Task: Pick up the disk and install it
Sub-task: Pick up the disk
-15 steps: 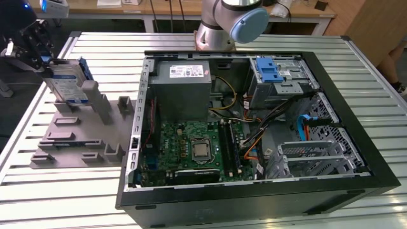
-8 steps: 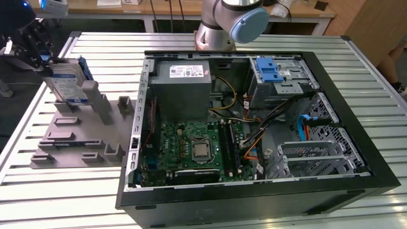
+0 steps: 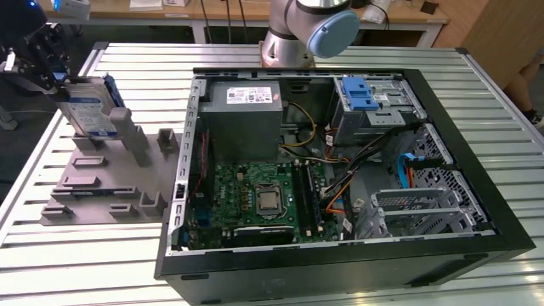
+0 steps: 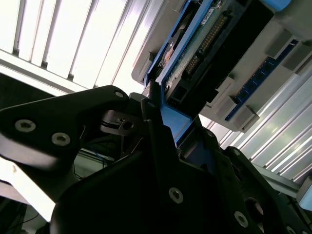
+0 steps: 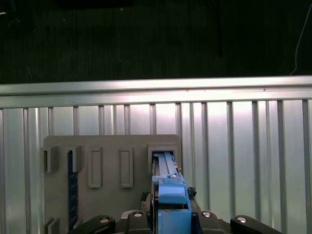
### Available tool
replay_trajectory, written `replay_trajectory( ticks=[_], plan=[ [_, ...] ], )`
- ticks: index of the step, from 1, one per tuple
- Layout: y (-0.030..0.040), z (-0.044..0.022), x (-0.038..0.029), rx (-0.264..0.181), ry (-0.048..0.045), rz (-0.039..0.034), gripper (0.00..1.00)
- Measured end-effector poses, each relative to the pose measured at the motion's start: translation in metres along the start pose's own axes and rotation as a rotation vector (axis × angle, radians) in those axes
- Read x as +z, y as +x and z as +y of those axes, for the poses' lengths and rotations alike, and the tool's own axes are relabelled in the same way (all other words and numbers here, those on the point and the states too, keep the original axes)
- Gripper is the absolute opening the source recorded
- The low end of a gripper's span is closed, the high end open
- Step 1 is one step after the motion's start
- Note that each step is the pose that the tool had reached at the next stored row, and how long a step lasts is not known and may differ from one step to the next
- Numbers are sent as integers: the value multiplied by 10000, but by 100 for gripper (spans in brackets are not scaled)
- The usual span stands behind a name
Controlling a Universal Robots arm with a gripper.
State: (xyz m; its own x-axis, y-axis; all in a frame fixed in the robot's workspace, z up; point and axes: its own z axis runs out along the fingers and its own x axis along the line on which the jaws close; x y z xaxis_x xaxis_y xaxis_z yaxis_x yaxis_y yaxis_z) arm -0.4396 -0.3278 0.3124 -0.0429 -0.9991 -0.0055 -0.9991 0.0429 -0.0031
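Observation:
The disk [image 3: 86, 107], a silver drive with a blue-and-white label in a blue carrier, stands on edge at the far-left slot of the grey holder plate [image 3: 102, 191]. My gripper [image 3: 60, 75] comes in from the exterior view's left and is shut on the disk's upper end. In the first wrist view the blue carrier [image 5: 170, 195] runs from between my fingers down to a slot [image 5: 163, 152] in the plate. In the second wrist view the disk's green circuit-board side [image 4: 195, 58] shows, with a black finger [image 4: 152, 114] against the carrier's edge. I cannot tell whether its lower edge rests in the slot.
An open computer case [image 3: 501, 210] lies on the slatted metal table [image 3: 85, 268] to the exterior view's right of the plate. Inside are a grey power-supply box [image 3: 246, 102], a motherboard [image 3: 264, 197], cables, and a drive bay with a blue caddy [image 3: 361, 95]. The arm's base [image 3: 306, 32] stands behind.

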Motion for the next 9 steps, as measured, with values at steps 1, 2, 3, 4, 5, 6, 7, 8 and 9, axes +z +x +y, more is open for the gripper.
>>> replay_trajectory(
  ticks=[1, 2, 3, 4, 5, 6, 7, 8, 9],
  plan=[
    [0, 0, -6, 0, -1, 0, 36],
    [0, 0, -10, 0, 0, -1, 36],
    [0, 0, -16, 1, 0, -1, 36],
    [0, 0, -22, 0, 1, -2, 36],
    [0, 0, -29, 0, 0, -2, 36],
    [0, 0, -37, 1, 0, -2, 36],
    [0, 0, -45, 0, 0, -2, 36],
    [0, 0, -51, 1, 0, -1, 36],
    [0, 0, -56, 1, 2, -2, 36]
  ],
)
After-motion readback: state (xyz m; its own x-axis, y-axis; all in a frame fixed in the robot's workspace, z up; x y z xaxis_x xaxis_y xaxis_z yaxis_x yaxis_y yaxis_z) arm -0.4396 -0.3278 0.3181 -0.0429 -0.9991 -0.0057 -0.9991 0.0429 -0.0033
